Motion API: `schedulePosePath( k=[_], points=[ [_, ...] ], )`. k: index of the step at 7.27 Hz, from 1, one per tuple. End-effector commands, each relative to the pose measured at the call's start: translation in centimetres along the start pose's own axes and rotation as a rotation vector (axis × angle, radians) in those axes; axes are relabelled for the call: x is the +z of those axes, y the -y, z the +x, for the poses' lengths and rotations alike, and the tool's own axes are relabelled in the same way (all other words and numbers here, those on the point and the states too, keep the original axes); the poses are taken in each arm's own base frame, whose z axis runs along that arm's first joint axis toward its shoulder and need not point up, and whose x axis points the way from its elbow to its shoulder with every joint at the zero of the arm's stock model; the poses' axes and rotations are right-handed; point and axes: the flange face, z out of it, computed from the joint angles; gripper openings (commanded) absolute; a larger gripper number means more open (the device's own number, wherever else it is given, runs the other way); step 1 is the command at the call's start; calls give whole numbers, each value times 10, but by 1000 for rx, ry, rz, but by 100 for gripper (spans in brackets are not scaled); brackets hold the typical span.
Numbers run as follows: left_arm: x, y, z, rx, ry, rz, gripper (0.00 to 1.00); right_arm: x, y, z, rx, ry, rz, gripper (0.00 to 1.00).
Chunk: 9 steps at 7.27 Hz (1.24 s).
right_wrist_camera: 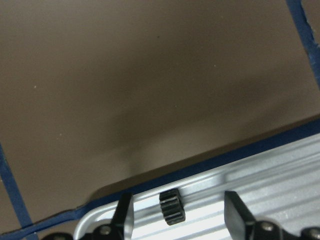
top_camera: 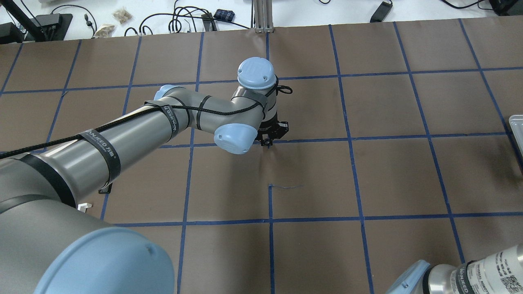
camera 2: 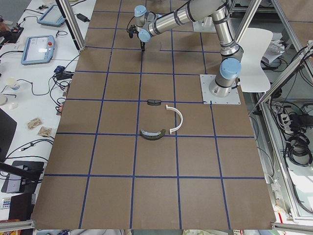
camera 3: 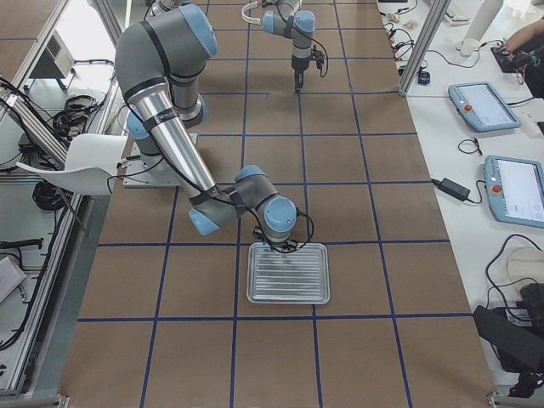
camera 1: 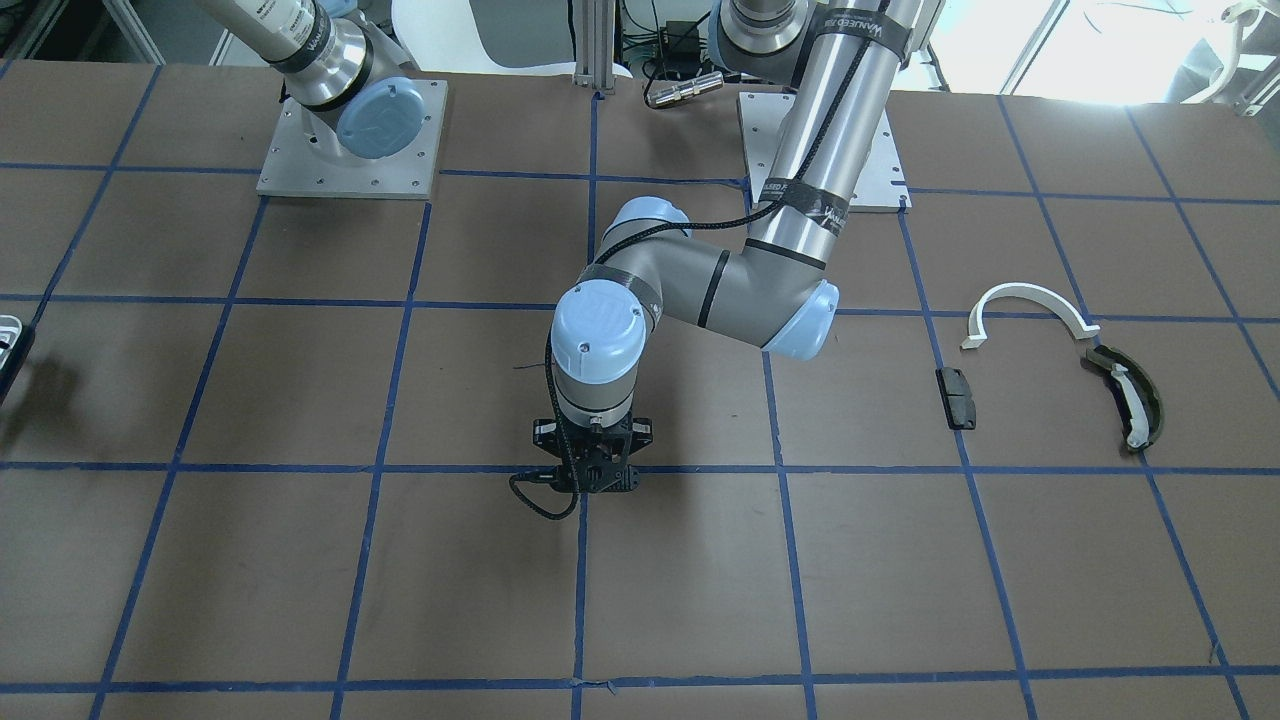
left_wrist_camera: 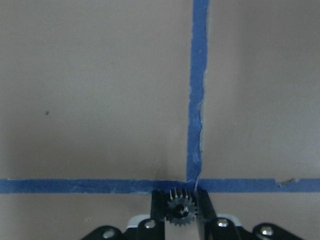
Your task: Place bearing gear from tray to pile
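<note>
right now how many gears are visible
2. A dark gear clamped in the left gripper over a tape crossing; a black gear on the tray inside the open right gripper. Others may be hidden.

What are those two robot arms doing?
The left end effector is shut on a small gear, holding it over the middle of the table, between the tray and the pile of parts. The right end effector hangs open over the tray, its fingers on either side of another little black gear standing there.
</note>
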Motion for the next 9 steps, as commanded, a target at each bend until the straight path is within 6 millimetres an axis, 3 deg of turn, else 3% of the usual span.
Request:
schedulePosePath(
  k=[1,2,4,6,7,8,9],
  points=[
    [-33,18,-29,-39,-12,37,0,0,-1,0,0,-3,1,51],
    [-41,25,-73,9,7,4,0,-3,-1,0,9,-7,-5,36],
    [-83,46,-186,81,31,-43,0,-2,-1,-1,15,0,-10,15],
    [-105,51,-280,214,26,-49,0,-7,-2,-4,101,7,-19,11],
    [-110,46,-319,225,23,-49,0,-29,1,-4,127,-21,-47,11],
    [-117,44,-365,235,35,-43,0,-71,22,-15,184,-50,-55,11],
    [-117,40,-408,219,25,-49,0,-103,58,-28,297,-53,-43,11]
  ],
)
